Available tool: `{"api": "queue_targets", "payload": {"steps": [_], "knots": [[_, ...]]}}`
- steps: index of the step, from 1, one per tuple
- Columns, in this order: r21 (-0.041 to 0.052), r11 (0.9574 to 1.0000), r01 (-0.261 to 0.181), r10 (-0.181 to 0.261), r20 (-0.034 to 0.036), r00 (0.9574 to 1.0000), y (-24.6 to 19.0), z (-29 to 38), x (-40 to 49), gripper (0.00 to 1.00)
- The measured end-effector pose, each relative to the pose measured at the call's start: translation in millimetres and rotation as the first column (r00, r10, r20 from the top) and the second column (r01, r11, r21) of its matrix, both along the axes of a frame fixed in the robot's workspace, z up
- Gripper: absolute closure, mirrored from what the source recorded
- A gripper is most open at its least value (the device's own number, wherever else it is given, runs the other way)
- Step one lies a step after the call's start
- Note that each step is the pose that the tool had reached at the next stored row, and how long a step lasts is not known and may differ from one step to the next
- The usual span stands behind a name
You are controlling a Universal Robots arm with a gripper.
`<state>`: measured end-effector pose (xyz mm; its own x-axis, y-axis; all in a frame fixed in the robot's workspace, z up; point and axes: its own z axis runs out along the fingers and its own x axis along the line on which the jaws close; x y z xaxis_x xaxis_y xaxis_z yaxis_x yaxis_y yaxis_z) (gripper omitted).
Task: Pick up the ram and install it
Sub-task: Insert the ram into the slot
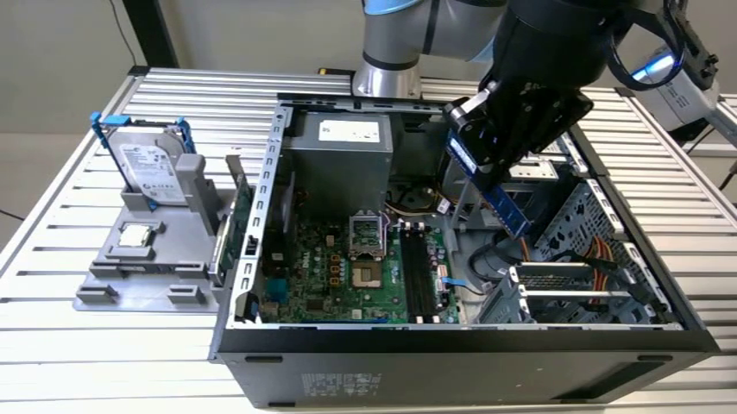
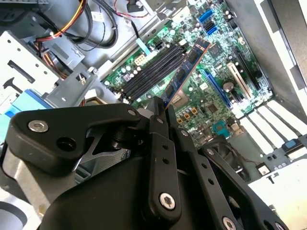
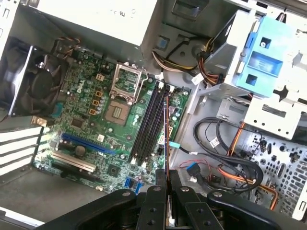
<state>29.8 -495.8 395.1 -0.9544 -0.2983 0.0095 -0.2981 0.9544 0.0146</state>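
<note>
We see the pincer (image 1: pixel 481 168) pinching one end of the ram (image 1: pixel 507 207), so the thin blue stick juts out tilted from its tips, in the air over the open computer case (image 1: pixel 461 354). Beneath the pincer lies the green motherboard (image 3: pixel 96 120). The stick's free end hangs to the side of the black memory slots (image 3: pixel 148 122), not seated in them.

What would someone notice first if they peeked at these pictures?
Probably the big black gripper, which pinches the ram, a thin blue stick held tilted above the open computer case. Inside the case lies the green motherboard with its long black memory slots. At the exterior view's left, a silver hard drive stands upright in a blue frame.
</note>
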Motion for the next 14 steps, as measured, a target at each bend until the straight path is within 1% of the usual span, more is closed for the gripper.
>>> {"api": "queue_targets", "payload": {"steps": [4, 7, 11, 14], "knots": [[-0.0001, 0.9993, 0.036, -0.036, 0.0, 0.9993, 0.0, 0.0, 0.1, 1.0], [-0.0001, 0.9978, 0.067, -0.067, 0.0, 0.9978, 0.0, 0.0, 0.2, 1.0], [-0.0001, 0.9942, 0.107, -0.107, -0.0001, 0.9942, 0.0, -0.1, 0.2, 1.0], [0.0, 0.9906, 0.136, -0.136, 0.0, 0.9906, 0.0, -0.2, 0.1, 1.0]]}}
